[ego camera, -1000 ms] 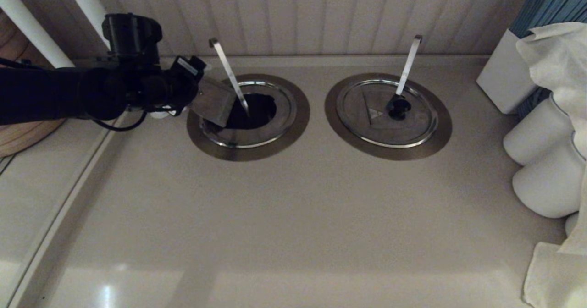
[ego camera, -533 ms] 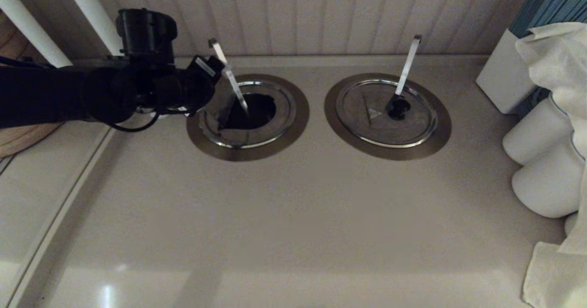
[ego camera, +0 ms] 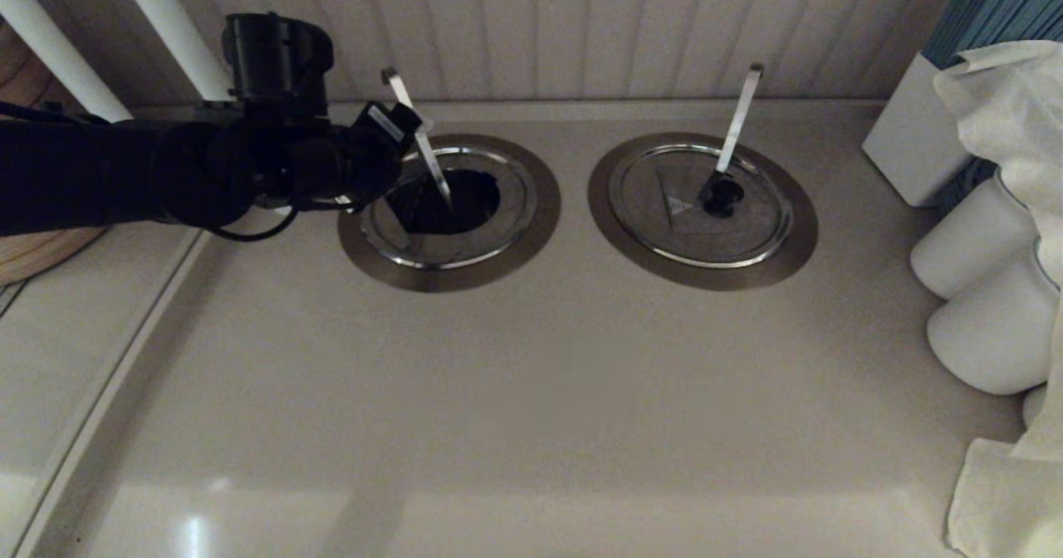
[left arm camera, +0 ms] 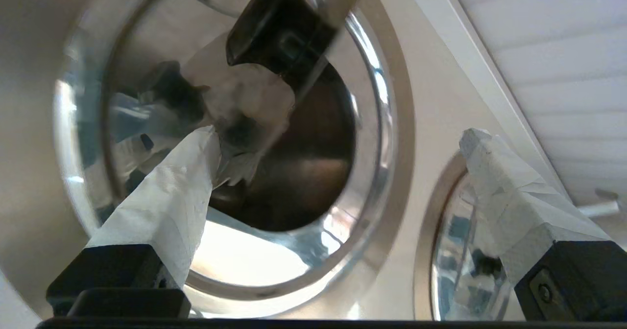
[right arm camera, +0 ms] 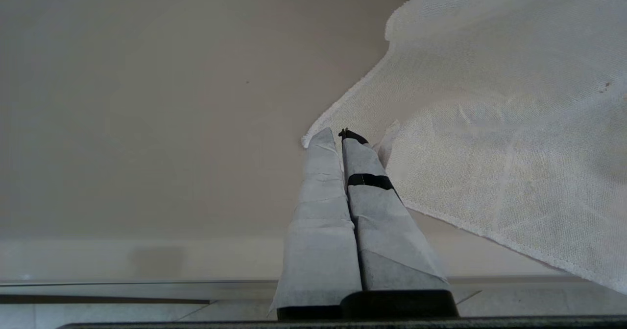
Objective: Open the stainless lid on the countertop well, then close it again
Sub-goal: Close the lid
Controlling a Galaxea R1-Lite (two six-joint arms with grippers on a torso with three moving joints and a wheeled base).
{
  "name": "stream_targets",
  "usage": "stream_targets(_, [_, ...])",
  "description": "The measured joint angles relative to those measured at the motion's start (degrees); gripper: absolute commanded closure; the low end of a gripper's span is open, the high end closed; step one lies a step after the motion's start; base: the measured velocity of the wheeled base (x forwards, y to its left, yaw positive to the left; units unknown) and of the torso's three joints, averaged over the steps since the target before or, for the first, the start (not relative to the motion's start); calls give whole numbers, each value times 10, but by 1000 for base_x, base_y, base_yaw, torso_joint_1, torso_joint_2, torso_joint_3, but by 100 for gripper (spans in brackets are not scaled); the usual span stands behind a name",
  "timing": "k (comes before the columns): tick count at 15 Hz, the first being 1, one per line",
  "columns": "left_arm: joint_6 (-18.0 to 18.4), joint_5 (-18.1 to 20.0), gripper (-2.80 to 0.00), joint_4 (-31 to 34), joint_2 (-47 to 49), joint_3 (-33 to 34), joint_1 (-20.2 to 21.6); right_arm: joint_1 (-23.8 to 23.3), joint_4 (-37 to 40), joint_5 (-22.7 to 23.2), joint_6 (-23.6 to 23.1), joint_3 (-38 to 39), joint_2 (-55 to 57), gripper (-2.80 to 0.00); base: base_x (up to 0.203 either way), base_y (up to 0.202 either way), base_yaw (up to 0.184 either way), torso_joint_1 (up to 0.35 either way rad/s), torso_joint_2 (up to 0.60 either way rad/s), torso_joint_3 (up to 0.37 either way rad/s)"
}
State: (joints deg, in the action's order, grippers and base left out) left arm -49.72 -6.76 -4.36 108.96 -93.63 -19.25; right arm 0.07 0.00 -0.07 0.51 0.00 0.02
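Over the round steel-ringed countertop well (ego camera: 448, 209), the left gripper (left arm camera: 338, 157) hangs, fingers spread.
Its wrist view shows the stainless lid (left arm camera: 289, 20) tilted; right gripper (right arm camera: 343, 138) clenched beside white cloth (right arm camera: 499, 123).

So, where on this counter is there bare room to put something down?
The wide counter in front of both wells is bare, as is the strip between the open well and the closed twin well. It is crowded at the right: white containers and a cloth. The left gripper hangs open over the open well.
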Motion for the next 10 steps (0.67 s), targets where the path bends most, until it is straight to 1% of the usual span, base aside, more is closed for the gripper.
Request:
stream_targets(3, [9, -1, -280, 0, -7, 4, -7, 0, 0, 0, 0, 0, 0, 0, 0, 0, 0, 0, 0, 0])
stream_targets(10, [13, 0, -280, -1, -17, 14, -22, 0, 0, 0, 0, 0, 0, 0, 0, 0, 0, 0, 0, 0])
